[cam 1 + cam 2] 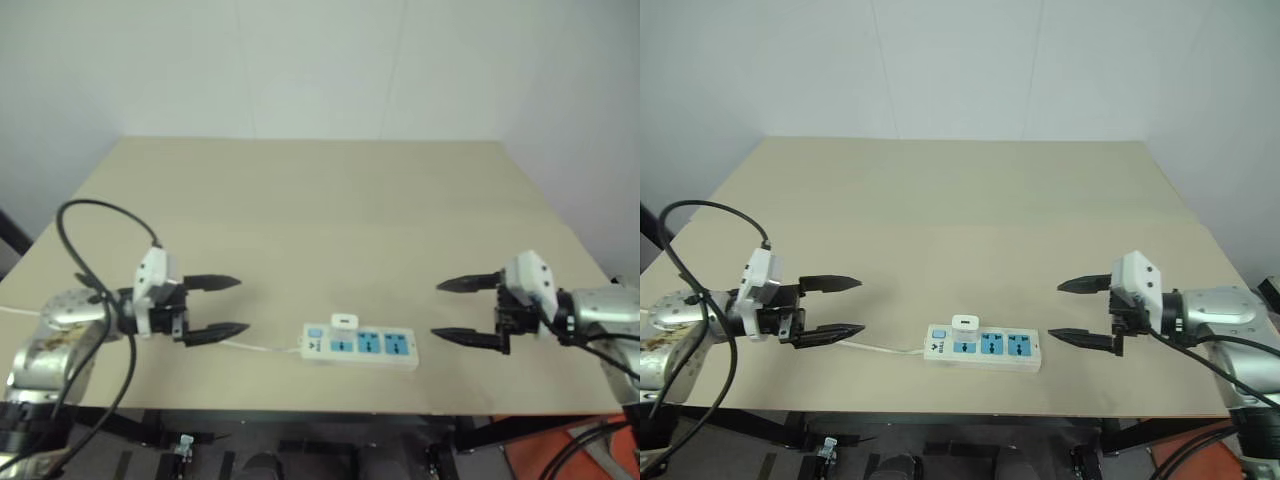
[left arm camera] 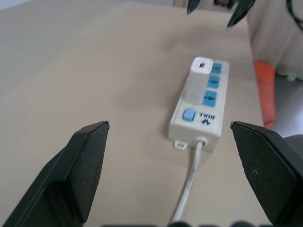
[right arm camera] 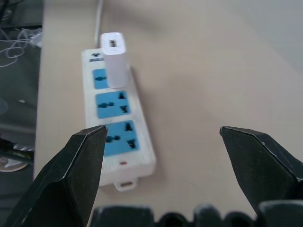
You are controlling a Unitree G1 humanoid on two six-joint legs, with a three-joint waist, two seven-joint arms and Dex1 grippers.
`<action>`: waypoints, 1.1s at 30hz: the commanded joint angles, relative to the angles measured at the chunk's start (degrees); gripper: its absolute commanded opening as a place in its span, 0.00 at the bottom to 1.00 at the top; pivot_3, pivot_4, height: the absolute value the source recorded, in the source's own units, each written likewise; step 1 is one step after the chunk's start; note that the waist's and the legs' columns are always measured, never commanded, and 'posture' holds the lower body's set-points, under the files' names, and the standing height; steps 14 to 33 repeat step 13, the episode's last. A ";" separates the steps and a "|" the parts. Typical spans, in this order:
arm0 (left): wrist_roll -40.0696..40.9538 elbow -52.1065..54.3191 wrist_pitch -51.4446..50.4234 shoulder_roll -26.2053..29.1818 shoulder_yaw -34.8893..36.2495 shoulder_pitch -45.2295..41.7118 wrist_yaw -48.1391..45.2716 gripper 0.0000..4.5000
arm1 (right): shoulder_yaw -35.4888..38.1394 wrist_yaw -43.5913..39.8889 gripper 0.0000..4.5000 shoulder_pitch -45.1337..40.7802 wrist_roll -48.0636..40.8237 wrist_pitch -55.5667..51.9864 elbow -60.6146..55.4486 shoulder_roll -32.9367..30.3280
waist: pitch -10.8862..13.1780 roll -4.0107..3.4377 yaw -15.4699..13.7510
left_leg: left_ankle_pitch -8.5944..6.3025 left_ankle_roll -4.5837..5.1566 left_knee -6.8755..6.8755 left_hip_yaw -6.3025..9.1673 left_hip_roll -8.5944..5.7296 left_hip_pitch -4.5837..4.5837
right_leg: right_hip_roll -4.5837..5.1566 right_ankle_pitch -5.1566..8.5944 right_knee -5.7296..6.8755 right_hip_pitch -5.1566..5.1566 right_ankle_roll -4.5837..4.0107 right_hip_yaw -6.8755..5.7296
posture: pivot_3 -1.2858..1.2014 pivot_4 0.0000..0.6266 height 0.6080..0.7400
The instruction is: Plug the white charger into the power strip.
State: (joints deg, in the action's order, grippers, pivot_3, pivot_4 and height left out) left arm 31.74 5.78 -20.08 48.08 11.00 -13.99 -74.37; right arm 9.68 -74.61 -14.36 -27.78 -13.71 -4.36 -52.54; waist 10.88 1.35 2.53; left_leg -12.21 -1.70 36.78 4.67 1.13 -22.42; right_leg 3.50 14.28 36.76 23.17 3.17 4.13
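Note:
The power strip (image 1: 362, 346) lies flat near the table's front edge, its thin white cord running off to the left. The white charger (image 1: 344, 322) stands upright in the blue socket panel closest to the switch end; it also shows as the white charger (image 3: 113, 59) on the power strip (image 3: 118, 123). My left gripper (image 1: 214, 308) hovers open to the left of the strip, pointing at it, nothing between its fingers. My right gripper (image 1: 463, 310) hovers open to the right of the strip, also empty. Both stand well apart from the strip.
The beige table (image 1: 320, 220) stretches back to a white wall. Its front edge runs just below the strip. A black cable (image 1: 95, 270) loops over my left arm.

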 commanded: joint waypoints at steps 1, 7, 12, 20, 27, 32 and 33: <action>1.77 3.33 -1.07 1.01 2.40 1.42 1.04 1.00 | 2.02 1.75 1.00 0.64 -0.59 -0.56 -0.47 0.04 | 0.02 0.00 -0.04 | 0.00 0.00 0.00 -0.02 -0.01 -0.01 | 0.02 0.00 -0.01 0.00 0.00 0.01 | 0.52 0.24 1.00; 2.10 5.61 -1.83 1.00 3.10 3.93 1.95 1.00 | 1.37 5.36 1.00 0.45 0.64 -2.36 -1.23 -0.04 | 0.06 -0.01 -0.08 | 0.00 0.00 0.00 -0.03 0.00 -0.02 | 0.02 0.00 0.02 0.03 0.00 0.01 | 0.52 0.24 1.00; 2.20 5.98 -1.67 1.12 3.04 5.31 2.18 1.00 | 1.81 5.72 1.00 1.73 1.14 -2.55 -2.06 -0.71 | 0.06 0.00 -0.06 | 0.00 0.00 0.00 -0.05 0.00 -0.02 | 0.01 0.00 0.01 0.03 -0.01 0.02 | 0.52 0.24 1.00; 2.20 5.96 -1.63 1.06 2.98 5.38 2.24 1.00 | 1.95 5.73 1.00 1.87 1.10 -2.57 -2.15 -0.70 | 0.06 0.00 -0.06 | 0.00 0.00 0.00 -0.05 0.00 -0.03 | 0.01 0.00 0.00 0.03 -0.01 0.01 | 0.52 0.24 1.00; 2.20 5.96 -1.63 1.06 2.98 5.38 2.24 1.00 | 1.95 5.73 1.00 1.87 1.10 -2.57 -2.15 -0.70 | 0.06 0.00 -0.06 | 0.00 0.00 0.00 -0.05 0.00 -0.03 | 0.01 0.00 0.00 0.03 -0.01 0.01 | 0.52 0.24 1.00; 2.20 5.96 -1.63 1.06 2.98 5.38 2.24 1.00 | 1.95 5.73 1.00 1.87 1.10 -2.57 -2.15 -0.70 | 0.06 0.00 -0.06 | 0.00 0.00 0.00 -0.05 0.00 -0.03 | 0.01 0.00 0.00 0.03 -0.01 0.01 | 0.52 0.24 1.00; 2.20 5.96 -1.63 1.06 2.98 5.38 2.24 1.00 | 1.95 5.73 1.00 1.87 1.10 -2.57 -2.15 -0.70 | 0.06 0.00 -0.06 | 0.00 0.00 0.00 -0.05 0.00 -0.03 | 0.01 0.00 0.00 0.03 -0.01 0.01 | 0.52 0.24 1.00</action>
